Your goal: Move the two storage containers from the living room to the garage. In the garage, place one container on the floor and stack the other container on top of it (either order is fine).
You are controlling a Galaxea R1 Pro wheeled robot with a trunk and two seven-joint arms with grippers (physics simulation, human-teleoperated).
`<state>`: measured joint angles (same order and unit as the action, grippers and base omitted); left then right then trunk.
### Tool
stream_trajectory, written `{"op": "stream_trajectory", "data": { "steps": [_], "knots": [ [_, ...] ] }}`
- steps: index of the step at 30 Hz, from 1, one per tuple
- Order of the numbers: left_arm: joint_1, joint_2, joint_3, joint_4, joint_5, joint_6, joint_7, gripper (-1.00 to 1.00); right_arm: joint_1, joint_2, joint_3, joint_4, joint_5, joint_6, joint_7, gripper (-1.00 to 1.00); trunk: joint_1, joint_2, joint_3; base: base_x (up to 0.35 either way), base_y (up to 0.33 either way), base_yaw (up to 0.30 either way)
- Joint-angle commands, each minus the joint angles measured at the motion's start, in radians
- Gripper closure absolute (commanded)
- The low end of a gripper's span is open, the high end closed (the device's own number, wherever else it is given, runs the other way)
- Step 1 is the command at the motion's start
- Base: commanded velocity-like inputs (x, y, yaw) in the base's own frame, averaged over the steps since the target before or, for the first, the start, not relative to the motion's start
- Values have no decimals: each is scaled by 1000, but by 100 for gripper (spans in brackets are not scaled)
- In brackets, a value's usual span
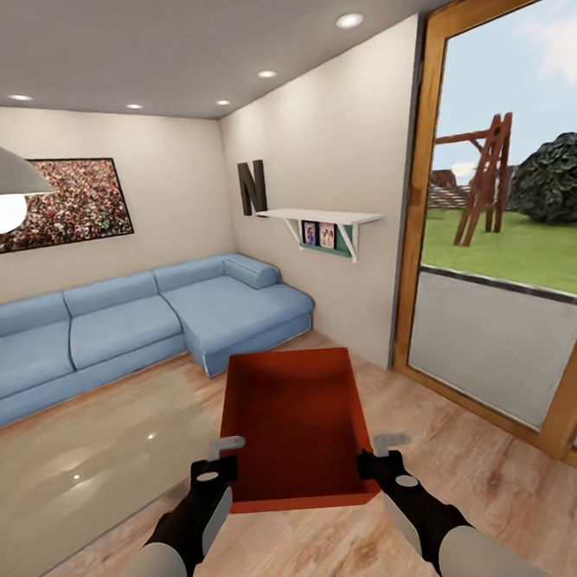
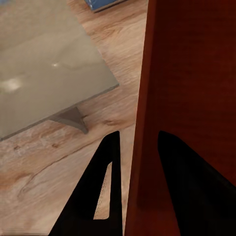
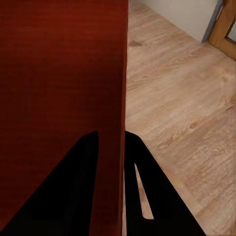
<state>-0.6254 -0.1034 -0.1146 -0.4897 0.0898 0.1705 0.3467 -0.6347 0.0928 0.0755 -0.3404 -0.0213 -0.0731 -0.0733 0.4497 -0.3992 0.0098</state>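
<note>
One red-orange storage container (image 1: 298, 427) hangs in the air in front of me over the living room's light wood-plank flooring (image 1: 477, 482), open side up. My left gripper (image 1: 225, 458) is shut on its left wall (image 2: 147, 147), one finger on each side. On the opposite side my right gripper (image 1: 381, 455) is shut on the right wall (image 3: 118, 147) the same way. The garage and its concrete floor are out of view.
A low grey coffee table (image 1: 86, 478) stands to my left, close to the left arm. A blue corner sofa (image 1: 144, 321) runs along the far wall. A wood-framed glass door (image 1: 511, 245) fills the right side, and a white wall shelf (image 1: 322, 221) sticks out beside it.
</note>
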Motion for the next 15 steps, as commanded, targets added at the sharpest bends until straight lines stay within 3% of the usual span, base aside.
{"op": "stream_trajectory", "data": {
  "steps": [1, 15],
  "knots": [
    [-1, 2, 4, -3, -7, 7, 13, 100, 0, -2, -13, 1, 0, -3, -9, 100, 0, -1, 0, 0, 0, 299],
    [-1, 2, 4, -4, -7, 7, 12, 100, 0, -2, -13, 1, 0, -4, -10, 100, 0, -1, 7, 0, 0, 299]
  ]
}}
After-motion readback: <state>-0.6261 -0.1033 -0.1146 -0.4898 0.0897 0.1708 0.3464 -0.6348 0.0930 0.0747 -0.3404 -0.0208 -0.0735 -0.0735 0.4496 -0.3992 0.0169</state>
